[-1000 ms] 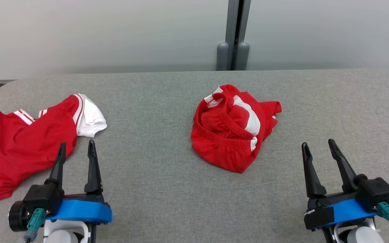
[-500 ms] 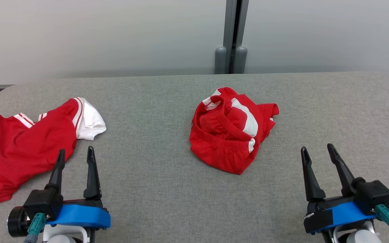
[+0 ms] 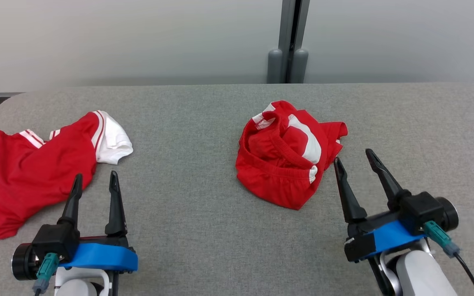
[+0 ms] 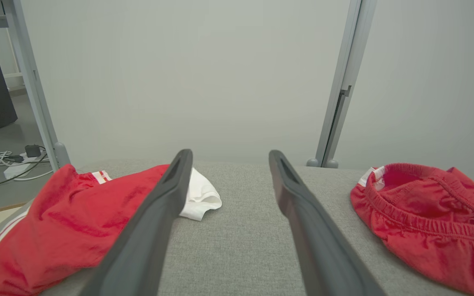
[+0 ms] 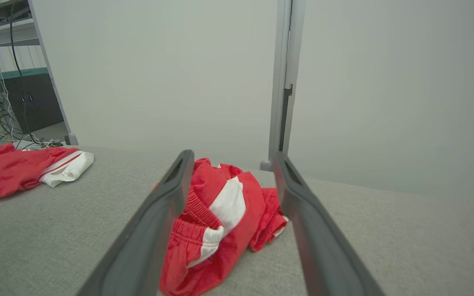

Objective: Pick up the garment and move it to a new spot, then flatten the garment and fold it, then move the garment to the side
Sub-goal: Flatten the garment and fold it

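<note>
A pair of red shorts [image 3: 280, 164] is seen crumpled near the middle of the grey table [image 3: 204, 238], a little toward 3 o'clock of the head view's centre. It is judged to be the task's garment, since the right gripper [image 3: 353, 156] is set just beside its 3 o'clock edge. The fingers are angled toward 11 o'clock and spread wide, with nothing held between them. The nearer fingertip does not touch cloth. In the right wrist view the heap is framed between the two fingers. From this the arm is taken to be lined up for a pinch on the bunched edge, where a leg opening is folded over and offers a ridge to close on. The pick-up is judged not yet begun.

The left gripper [image 3: 96, 176] is found at 7 o'clock, likewise spread wide and empty, high over bare table and well apart from the shorts. Its outer finger lies near the edge of a red jersey [image 3: 35, 172] spread out at 9 o'clock. This arm is judged to be held clear while the other reaches.

The shorts are made of thin, matte, limp cloth. A puckered elastic waistband [image 4: 410, 213] is curled into an open loop, and a white side panel [image 3: 311, 146] is folded across the top. The jersey is of similar cloth, with a white sleeve [image 3: 113, 142] edged by thin red-and-white stripes. The table is covered in coarse woven grey fabric and rounded at its corners. On such a surface cloth would probably drag rather than slide. The fingers are long, dark and tapered.
</note>
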Motion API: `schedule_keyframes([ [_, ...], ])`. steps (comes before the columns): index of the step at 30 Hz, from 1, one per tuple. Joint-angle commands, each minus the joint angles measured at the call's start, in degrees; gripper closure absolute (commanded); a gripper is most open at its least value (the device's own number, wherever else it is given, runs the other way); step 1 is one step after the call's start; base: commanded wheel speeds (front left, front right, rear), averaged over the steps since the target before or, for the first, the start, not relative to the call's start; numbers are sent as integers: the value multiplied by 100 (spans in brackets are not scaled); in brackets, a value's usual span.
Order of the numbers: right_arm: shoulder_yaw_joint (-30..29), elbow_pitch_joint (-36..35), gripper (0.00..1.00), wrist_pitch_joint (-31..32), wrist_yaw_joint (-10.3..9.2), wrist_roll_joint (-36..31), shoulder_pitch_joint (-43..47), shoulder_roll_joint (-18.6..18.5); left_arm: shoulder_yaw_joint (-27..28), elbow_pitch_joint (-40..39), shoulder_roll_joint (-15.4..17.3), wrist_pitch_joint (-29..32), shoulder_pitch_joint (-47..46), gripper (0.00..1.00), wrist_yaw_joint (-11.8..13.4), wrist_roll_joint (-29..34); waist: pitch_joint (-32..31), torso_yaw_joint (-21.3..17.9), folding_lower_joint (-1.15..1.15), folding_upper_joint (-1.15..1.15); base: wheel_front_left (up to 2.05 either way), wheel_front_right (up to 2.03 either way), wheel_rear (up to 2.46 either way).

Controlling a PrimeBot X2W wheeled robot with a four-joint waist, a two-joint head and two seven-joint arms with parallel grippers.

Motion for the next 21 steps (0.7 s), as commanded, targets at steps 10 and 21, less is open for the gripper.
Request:
schedule_keyframes([
  [10, 287, 1257, 0, -23, 1, -200, -729, -179, -172, -62, -38, -27, -304, 0, -60, -58, 330, 343, 0, 0, 0, 0, 0],
  [21, 335, 2501, 0, -23, 1, -90, -1236, -302, -360, -42, -45, -27, -539, 0, -48, -217, 683, 736, 0, 0, 0, 0, 0],
])
